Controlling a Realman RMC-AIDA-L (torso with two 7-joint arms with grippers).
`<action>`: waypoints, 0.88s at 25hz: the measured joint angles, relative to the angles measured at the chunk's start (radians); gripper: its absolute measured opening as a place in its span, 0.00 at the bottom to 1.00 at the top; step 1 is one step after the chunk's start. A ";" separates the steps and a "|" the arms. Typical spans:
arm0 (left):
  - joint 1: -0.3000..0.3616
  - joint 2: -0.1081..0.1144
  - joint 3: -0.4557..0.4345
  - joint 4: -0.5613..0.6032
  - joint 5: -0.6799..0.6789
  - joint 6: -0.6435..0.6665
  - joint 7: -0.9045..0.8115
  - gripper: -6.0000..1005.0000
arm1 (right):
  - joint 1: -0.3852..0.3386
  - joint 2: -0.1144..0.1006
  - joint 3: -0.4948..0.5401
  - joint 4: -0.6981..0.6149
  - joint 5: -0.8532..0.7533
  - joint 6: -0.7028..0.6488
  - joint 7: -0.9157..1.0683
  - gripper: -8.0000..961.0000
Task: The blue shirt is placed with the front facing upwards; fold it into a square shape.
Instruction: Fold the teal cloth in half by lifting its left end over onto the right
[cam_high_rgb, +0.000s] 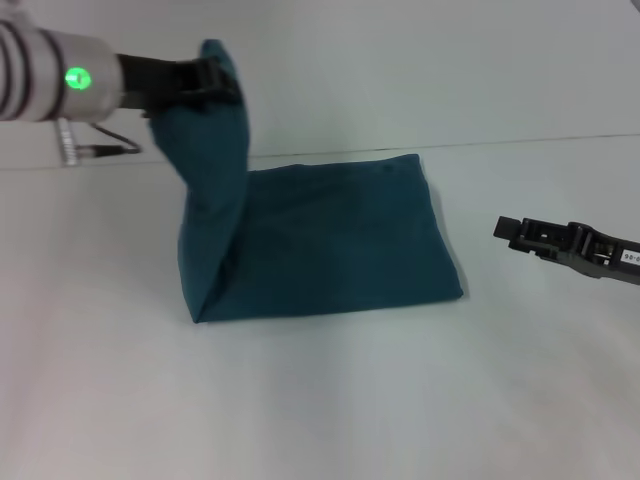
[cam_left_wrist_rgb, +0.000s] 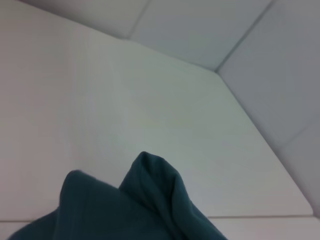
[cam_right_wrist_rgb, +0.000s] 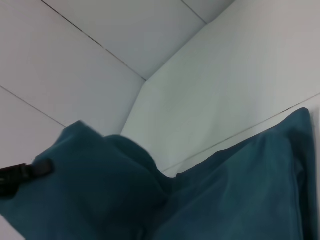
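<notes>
You have the left gripper (cam_high_rgb: 215, 82) raised at the far left, jaws clamped on a lifted flap of the blue shirt (cam_high_rgb: 330, 240), which lies part-folded mid-worktop (cam_high_rgb: 320, 400). The right gripper (cam_high_rgb: 510, 232) hovers beside its right edge, apart; jaw state unclear.

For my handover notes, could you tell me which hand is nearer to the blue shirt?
Left. The left hand grips the blue shirt and lifts its left end; the right hand hovers apart, off its right edge.
</notes>
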 joint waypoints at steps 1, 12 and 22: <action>-0.010 -0.001 0.010 -0.022 -0.001 -0.011 0.001 0.08 | 0.000 0.000 0.000 0.000 0.000 0.000 0.000 0.56; -0.122 -0.016 0.141 -0.253 -0.044 -0.210 0.006 0.08 | 0.001 -0.001 -0.002 0.011 0.000 0.008 -0.001 0.56; -0.187 -0.019 0.200 -0.390 -0.055 -0.328 0.007 0.08 | 0.006 0.000 -0.002 0.013 -0.001 0.017 -0.001 0.56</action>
